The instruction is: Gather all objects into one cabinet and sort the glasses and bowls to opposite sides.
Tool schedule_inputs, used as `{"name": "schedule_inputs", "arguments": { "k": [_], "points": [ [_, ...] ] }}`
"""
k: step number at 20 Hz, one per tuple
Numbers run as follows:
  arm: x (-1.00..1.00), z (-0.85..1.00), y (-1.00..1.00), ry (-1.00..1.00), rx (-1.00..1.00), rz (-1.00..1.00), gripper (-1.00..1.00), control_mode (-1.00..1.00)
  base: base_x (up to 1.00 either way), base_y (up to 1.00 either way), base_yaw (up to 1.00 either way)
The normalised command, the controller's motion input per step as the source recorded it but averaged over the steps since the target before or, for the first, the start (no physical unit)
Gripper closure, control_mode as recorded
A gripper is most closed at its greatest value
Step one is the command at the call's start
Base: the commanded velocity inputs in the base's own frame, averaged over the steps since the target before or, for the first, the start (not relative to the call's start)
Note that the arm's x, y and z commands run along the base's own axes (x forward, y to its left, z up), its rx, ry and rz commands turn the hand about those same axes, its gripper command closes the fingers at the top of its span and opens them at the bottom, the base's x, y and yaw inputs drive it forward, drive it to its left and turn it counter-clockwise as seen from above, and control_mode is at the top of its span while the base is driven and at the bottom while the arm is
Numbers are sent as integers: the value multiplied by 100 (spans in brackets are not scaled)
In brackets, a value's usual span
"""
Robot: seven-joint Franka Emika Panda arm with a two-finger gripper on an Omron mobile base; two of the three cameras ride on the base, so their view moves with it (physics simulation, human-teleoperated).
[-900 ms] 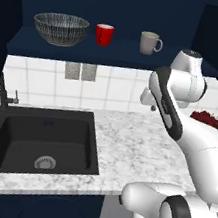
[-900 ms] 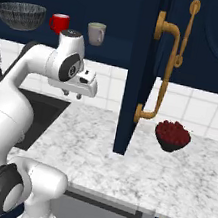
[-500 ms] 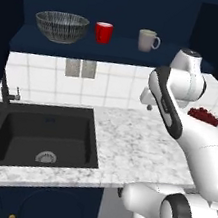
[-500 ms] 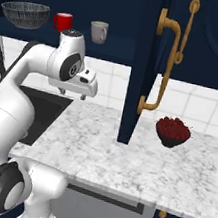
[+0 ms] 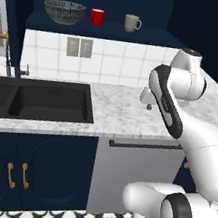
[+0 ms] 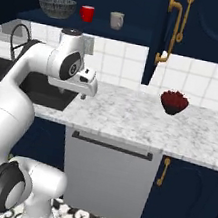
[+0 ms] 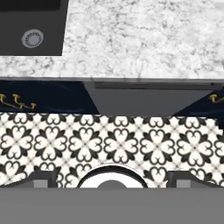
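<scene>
On the shelf of the open navy cabinet [image 5: 99, 30] stand, from left to right, a wide line-patterned bowl [image 5: 63, 11], a small red cup [image 5: 97, 17] and a beige-grey mug [image 5: 131, 23]. The same row shows as bowl [image 6: 56, 7], red cup [image 6: 87, 13] and mug [image 6: 116, 20]. My arm is folded over the floor in front of the marble counter, well below and in front of the shelf. My gripper [image 5: 149, 104] [image 6: 86, 91] points down. In the hand view the gripper [image 7: 112, 179] is open, its fingertips [image 7: 43, 177] wide apart with nothing between them.
A black sink [image 5: 36, 99] with a faucet [image 5: 10, 60] lies left of the arm. A dark bowl of red fruit [image 6: 173, 102] sits on the counter [image 6: 130, 115] under the open cabinet door with its brass handle [image 6: 171, 30]. Patterned floor tiles [image 7: 109, 140] lie below.
Both base views have pulled back and lowered, so the base has driven away from the counter. The arm keeps its folded pose. The shelf items stand as before.
</scene>
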Motion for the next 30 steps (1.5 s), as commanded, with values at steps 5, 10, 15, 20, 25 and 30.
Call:
{"name": "schedule_inputs", "arguments": {
  "k": [5, 10, 15, 20, 25, 30],
  "points": [
    [0, 0, 0, 0, 0, 0, -100, 100, -90, 4, -25],
    [0, 0, 0, 0, 0, 0, -100, 100, -40, 1, -43],
    [0, 0, 0, 0, 0, 0, -100, 100, 0, 0, -58],
    [0, 0, 0, 0, 0, 0, -100, 100, -17, 0, -55],
    [0, 0, 0, 0, 0, 0, -100, 100, -20, 0, -54],
    [0, 0, 0, 0, 0, 0, -100, 100, -28, 0, -50]
  ]
}}
